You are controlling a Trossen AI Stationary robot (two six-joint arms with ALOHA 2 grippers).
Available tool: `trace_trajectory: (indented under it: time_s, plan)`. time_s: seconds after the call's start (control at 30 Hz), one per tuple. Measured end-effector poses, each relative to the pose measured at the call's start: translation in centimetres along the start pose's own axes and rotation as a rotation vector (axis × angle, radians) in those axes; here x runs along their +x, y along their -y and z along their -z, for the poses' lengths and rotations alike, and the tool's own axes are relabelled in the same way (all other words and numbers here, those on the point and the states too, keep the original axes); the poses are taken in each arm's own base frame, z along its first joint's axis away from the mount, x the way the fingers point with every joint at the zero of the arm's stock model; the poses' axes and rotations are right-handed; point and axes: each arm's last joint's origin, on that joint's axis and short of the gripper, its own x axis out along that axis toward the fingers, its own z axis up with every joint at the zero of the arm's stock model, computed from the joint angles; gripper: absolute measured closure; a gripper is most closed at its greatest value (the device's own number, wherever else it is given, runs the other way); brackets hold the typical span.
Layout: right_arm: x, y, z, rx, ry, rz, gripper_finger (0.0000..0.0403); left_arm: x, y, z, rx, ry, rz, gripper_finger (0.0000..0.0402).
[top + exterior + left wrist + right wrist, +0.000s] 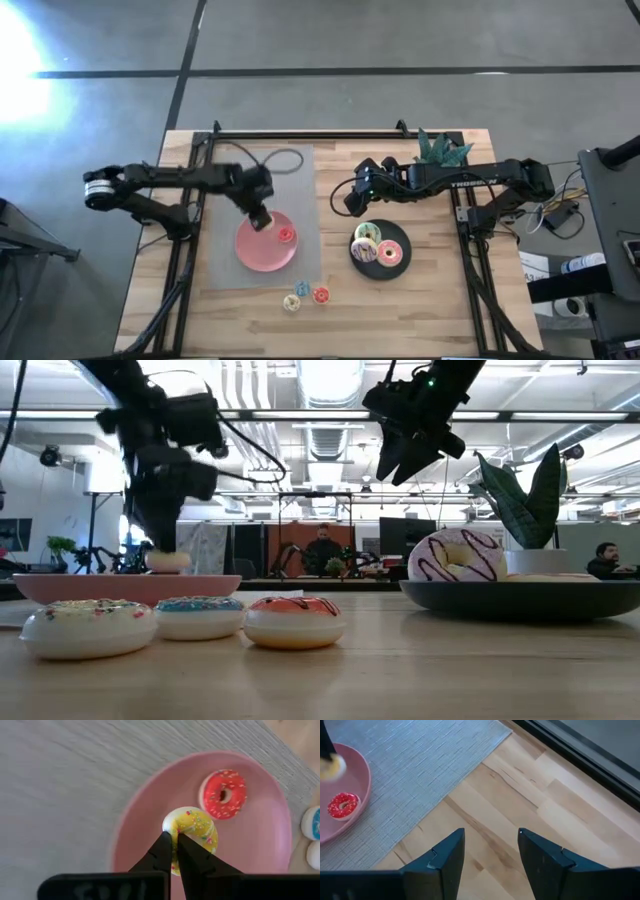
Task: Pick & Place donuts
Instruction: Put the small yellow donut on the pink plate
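My left gripper is shut on a yellow sprinkled donut over the pink plate, which lies on a grey mat. A red donut lies flat on the plate. Three small donuts, white, blue and orange-red, lie on the wood near the table's front edge. The black plate holds larger iced donuts. My right gripper is open and empty, high above the wood between the two plates. My left gripper pinches the yellow donut's ring wall between its two fingers, which come from above, pointing down. In the low view the donut sits at the fingertips just above the pink plate's rim; whether it touches the plate I cannot tell.
A green toy plant in a white pot stands at the table's far right. The grey mat covers the table's left half. Black frame rails run along the table's left and right sides. People sit in the room behind.
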Motion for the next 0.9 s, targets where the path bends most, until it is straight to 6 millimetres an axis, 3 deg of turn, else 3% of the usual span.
trace_trajectory:
  time_s: [0.17,0.3,0.5,0.9]
  plan:
    - [0.0,0.0,0.0,0.006,0.0,-0.001,0.0227,2.4,1.1,0.3,-0.015,0.064,0.032,0.0402]
    - [0.0,0.0,0.0,0.035,0.0,-0.001,0.0227,3.1,0.9,0.0,-0.017,0.084,-0.069,0.0401]
    - [0.0,-0.1,0.1,0.074,-0.001,-0.004,0.0227,3.0,0.9,-0.3,0.003,0.086,-0.097,0.039]
    - [-0.1,-0.2,0.2,0.07,-0.002,-0.006,0.0227,2.5,0.9,0.4,-0.023,0.022,-0.068,0.0322]
